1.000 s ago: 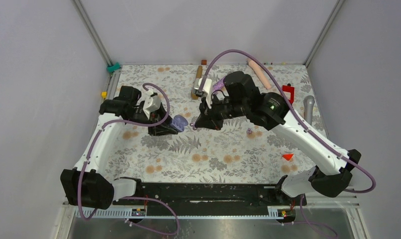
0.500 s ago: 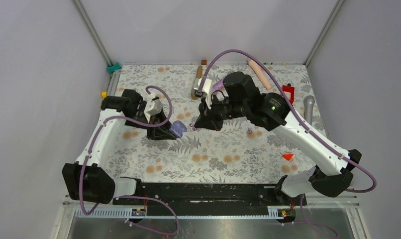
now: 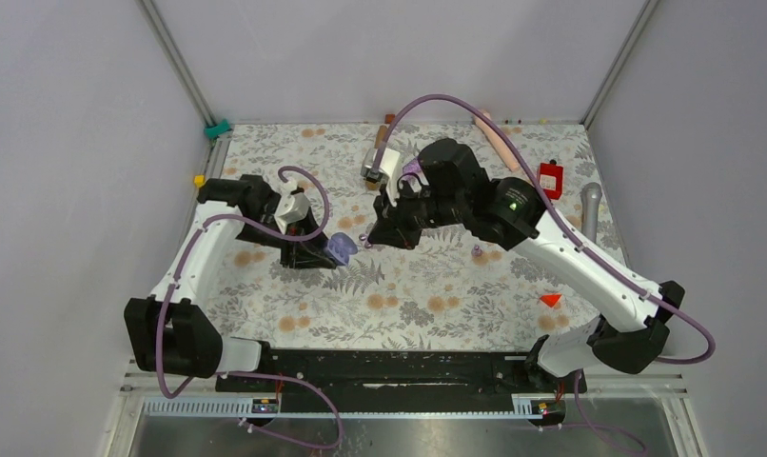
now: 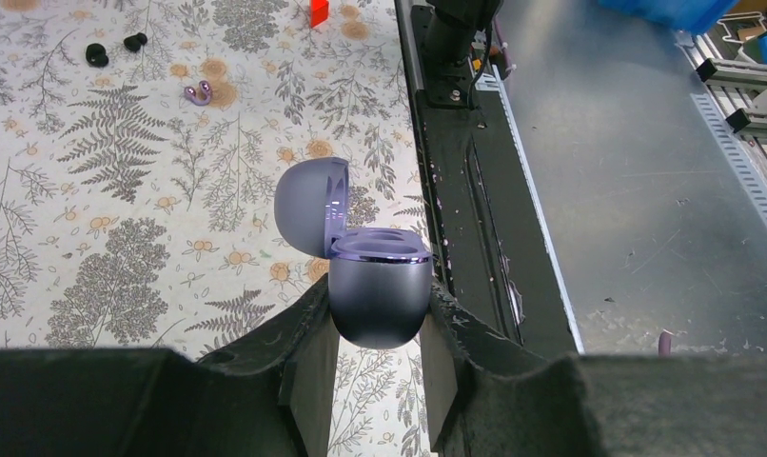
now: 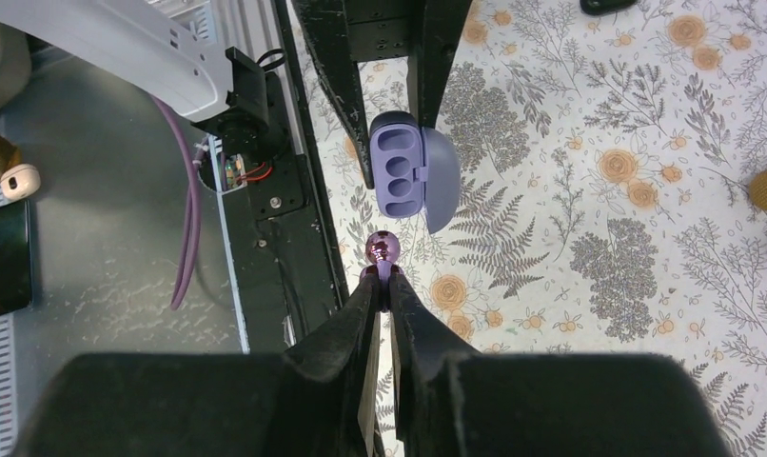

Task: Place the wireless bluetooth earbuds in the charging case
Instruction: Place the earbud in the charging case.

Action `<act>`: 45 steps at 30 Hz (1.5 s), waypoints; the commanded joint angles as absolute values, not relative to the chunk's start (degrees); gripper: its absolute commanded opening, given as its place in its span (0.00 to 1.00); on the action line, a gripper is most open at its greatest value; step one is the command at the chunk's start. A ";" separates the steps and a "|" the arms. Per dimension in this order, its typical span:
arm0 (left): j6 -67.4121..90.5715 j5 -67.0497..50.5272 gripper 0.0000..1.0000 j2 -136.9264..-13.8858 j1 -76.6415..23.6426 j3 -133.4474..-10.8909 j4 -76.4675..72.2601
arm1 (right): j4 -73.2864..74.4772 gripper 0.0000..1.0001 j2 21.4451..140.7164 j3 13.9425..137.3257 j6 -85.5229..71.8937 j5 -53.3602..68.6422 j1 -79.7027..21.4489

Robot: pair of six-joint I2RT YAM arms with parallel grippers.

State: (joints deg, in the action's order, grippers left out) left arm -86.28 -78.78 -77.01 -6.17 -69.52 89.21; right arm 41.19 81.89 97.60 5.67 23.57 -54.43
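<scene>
Left wrist view gives us the clearest look at the charging case point(image 4: 380, 286): a rounded lilac-grey shell with its lid swung up and open. The left end effector point(image 4: 378, 314) is clamped on its lower half, one finger pressed against each side.

From the right wrist view we see the case's open face turned toward the camera, with recesses in its tray and the lid hanging off to the right. The right end effector point(image 5: 384, 288) is closed on a purple earbud point(image 5: 381, 250). It pinches the stem, so the round head sticks out past the fingertips. That head points at the case and sits just beside its edge, with a thin gap between them; it is not in any recess.

In the top external view the two end effectors meet over the floral bench point(image 3: 408, 305), a little left of its middle, with the case on the left and the held bud on the right.

Other things lie on the bench. In the left wrist view we make out two black earbuds point(image 4: 96, 54) close together at the far side. A pale lilac earbud point(image 4: 200, 92) lies apart from them. A small red block point(image 4: 318, 11) sits near the bench's near edge. A microphone point(image 3: 590, 209) rests along the right edge, well apart from the case.
</scene>
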 commanded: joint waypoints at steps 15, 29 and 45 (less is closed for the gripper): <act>-90.47 -85.63 0.00 -79.01 -5.87 -69.16 92.28 | 38.00 0.13 86.27 97.12 6.74 16.07 -60.11; -90.85 -87.24 0.00 -78.49 -5.88 -68.05 92.20 | 36.97 0.13 86.87 95.74 7.89 13.95 -61.23; -90.96 -87.87 0.00 -77.14 -5.87 -67.30 92.20 | 36.90 0.13 88.33 95.88 9.83 8.88 -63.42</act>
State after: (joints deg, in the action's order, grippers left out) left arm -88.73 -84.31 -79.07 -6.11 -67.68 90.17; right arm 38.65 88.14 95.70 8.54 11.40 -62.30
